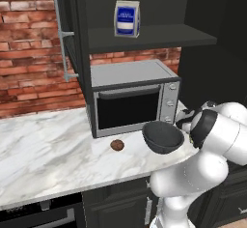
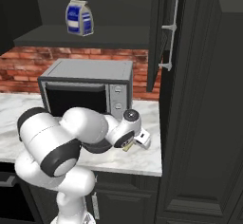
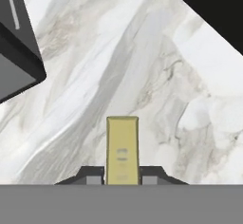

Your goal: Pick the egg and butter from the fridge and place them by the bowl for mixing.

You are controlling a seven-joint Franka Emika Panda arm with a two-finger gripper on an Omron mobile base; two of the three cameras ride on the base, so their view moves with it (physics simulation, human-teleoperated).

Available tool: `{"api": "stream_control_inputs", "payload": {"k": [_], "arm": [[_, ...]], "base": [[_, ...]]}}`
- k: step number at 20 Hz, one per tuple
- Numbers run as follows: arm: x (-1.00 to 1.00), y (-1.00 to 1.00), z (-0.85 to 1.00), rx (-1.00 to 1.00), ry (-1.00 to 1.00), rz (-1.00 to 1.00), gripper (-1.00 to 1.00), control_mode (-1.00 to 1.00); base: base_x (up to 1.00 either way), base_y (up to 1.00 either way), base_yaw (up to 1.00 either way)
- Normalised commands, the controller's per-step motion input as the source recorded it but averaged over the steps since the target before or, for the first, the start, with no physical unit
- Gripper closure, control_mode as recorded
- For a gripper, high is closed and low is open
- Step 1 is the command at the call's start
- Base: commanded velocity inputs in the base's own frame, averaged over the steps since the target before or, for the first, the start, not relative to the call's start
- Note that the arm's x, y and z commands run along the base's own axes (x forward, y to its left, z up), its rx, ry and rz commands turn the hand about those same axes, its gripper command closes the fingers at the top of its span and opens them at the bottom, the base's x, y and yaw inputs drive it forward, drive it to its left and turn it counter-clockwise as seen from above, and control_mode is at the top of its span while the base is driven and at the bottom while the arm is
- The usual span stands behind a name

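White marble counter (image 3: 156, 76) spreads beneath me, and my job now, I judge, is to set the butter (image 3: 122, 149) down flat beside the bowl (image 1: 163, 136), lowering gently before letting go so it does not tip. My gripper (image 3: 122, 176) is closed on the butter, the pale stick jutting forward between the fingers above the stone. Farther off, the egg (image 1: 117, 145) already lies near the bowl, before the countertop oven (image 1: 132, 99).

Butter (image 3: 122, 147) near end hidden between jaws; bowl (image 1: 162, 136) partly behind arm
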Motion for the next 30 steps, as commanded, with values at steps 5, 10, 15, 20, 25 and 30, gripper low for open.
{"api": "stream_control_inputs", "payload": {"k": [5,10,15,20,25,30], "arm": [[0.09,-0.04,-0.04,0.03,0.00,0.00,1.00,-1.00],[0.02,-0.08,0.00,0.01,0.00,0.00,1.00,-1.00],[0.00,-0.14,0.00,0.00,0.01,-0.04,1.00,-1.00],[0.00,-0.07,-0.08,0.00,0.00,-0.03,1.00,-1.00],[0.11,0.14,-0.22,0.04,0.00,-0.03,1.00,-1.00],[0.09,0.09,-0.23,0.05,0.00,-0.01,1.00,-1.00]], "base": [[0.00,0.00,0.00],[0.00,0.00,0.00],[0.00,0.00,0.00],[0.00,0.00,0.00],[0.00,0.00,0.00],[0.00,0.00,0.00]]}}
